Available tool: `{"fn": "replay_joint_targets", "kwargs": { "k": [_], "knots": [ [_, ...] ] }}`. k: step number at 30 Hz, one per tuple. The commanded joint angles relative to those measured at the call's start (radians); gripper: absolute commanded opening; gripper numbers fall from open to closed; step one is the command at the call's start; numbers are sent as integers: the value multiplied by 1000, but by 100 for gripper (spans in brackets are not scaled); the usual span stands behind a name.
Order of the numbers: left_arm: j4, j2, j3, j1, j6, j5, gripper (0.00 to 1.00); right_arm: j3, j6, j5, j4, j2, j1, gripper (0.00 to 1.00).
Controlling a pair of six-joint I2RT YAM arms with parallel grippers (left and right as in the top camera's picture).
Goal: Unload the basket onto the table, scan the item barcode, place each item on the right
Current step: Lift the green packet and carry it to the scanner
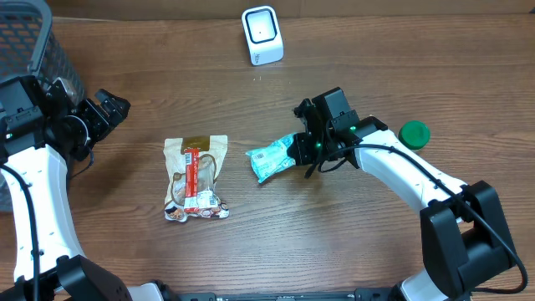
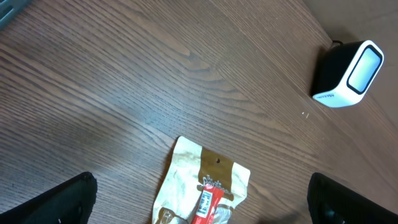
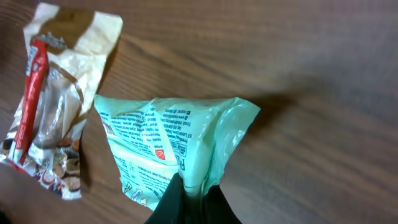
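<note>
The mint-green packet (image 1: 269, 159) was crumpled, printed with small text and a red mark (no barcode could be made out), and was just right of the middle of the wooden table (image 1: 376, 50). There were two packets, the other a beige packet (image 1: 195, 177) with a red stripe to its left. One white barcode scanner (image 1: 262, 35) stood at the far edge, and one green cap (image 1: 414, 133) sat at the right. The left gripper (image 1: 113, 107) was spread wide and held nothing. The right gripper (image 1: 301, 152) was pressed together, pinching the mint-green packet by its right end
</note>
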Motion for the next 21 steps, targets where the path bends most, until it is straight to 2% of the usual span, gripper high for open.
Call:
{"fn": "replay_joint_targets", "kwargs": {
  "k": [1, 4, 6, 11, 18, 21],
  "knots": [
    [1, -16, 6, 1, -5, 0, 100, 14, -48, 9, 52, -25, -2, 4],
    [1, -16, 6, 1, -5, 0, 100, 67, -59, 10, 82, -31, -2, 4],
    [1, -16, 6, 1, -5, 0, 100, 118, -125, 29, 73, -41, -2, 4],
    [1, -16, 6, 1, -5, 0, 99, 309, -237, 247, 66, -87, -2, 4],
    [1, -16, 6, 1, -5, 0, 100, 631, -438, 279, 25, -85, -2, 3],
    [1, -16, 6, 1, -5, 0, 100, 700, -465, 298, 46, -84, 0, 3]
  ]
}}
